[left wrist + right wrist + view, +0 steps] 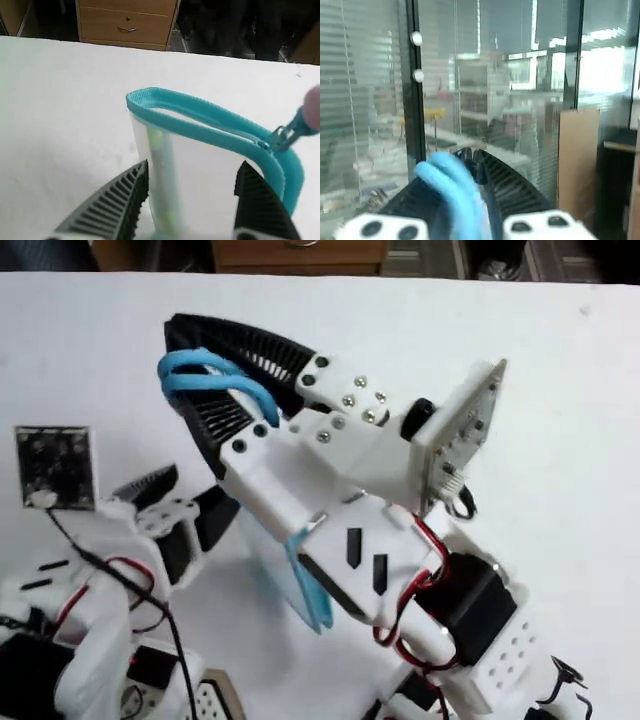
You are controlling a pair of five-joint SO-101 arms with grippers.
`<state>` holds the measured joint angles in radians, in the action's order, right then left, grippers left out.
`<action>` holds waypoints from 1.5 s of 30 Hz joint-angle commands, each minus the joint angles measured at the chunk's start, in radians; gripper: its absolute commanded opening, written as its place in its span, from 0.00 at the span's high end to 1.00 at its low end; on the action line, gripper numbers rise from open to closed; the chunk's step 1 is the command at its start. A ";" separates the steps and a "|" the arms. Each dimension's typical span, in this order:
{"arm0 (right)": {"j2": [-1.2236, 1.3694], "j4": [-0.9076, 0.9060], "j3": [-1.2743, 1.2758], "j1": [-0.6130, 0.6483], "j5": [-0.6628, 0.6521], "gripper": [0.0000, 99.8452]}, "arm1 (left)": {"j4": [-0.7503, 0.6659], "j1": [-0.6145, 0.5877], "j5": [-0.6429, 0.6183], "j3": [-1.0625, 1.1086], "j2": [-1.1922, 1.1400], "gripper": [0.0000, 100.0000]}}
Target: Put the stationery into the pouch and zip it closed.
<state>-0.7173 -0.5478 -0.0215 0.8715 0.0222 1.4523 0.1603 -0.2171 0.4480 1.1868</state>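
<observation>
A: Where's the pouch (190, 111)?

B: Upright, hanging from the loop in the right gripper, with the left gripper (194, 172) not holding it. The left fingers are wide apart. 1 green pen (156, 165) shows inside.

A: And the right gripper (472, 155)?

B: Clamped on the blue loop (197, 366), up over the table (560, 330). I judge the loop runs to the slider (276, 140).

A: The zip?

B: Mostly open. The slider sits at 1 end of the mouth, and the open run follows the rim to the other end.

A: So the pull?

B: Along that long axis, slider toward the open end. The right arm has the loop, so it pulls once the left grips the pouch to brace it. Off that line, I'd expect the pouch to twist in the grip.
</observation>
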 commanded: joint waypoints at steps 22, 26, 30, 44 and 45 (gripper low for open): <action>0.133 0.113 -0.173 -0.002 -0.203 0.98 | -0.147 -0.229 0.127 -0.035 -0.377 0.72; 0.125 0.088 -0.083 -0.054 -0.198 0.98 | 0.014 -0.249 0.161 -0.106 -0.246 0.71; 0.130 0.090 -0.078 -0.070 -0.196 0.98 | 0.080 -0.257 0.169 -0.120 -0.074 0.71; 0.254 0.317 -0.180 -0.173 -0.198 0.98 | 0.014 -0.372 -0.069 -0.210 0.027 0.71; 0.271 0.315 -0.213 -0.179 -0.198 0.98 | 0.031 -0.372 -0.069 -0.239 0.027 0.71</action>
<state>-0.4672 -0.2562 -0.1304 0.7211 -0.1757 1.4661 -0.2002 -0.2723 0.2946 1.2114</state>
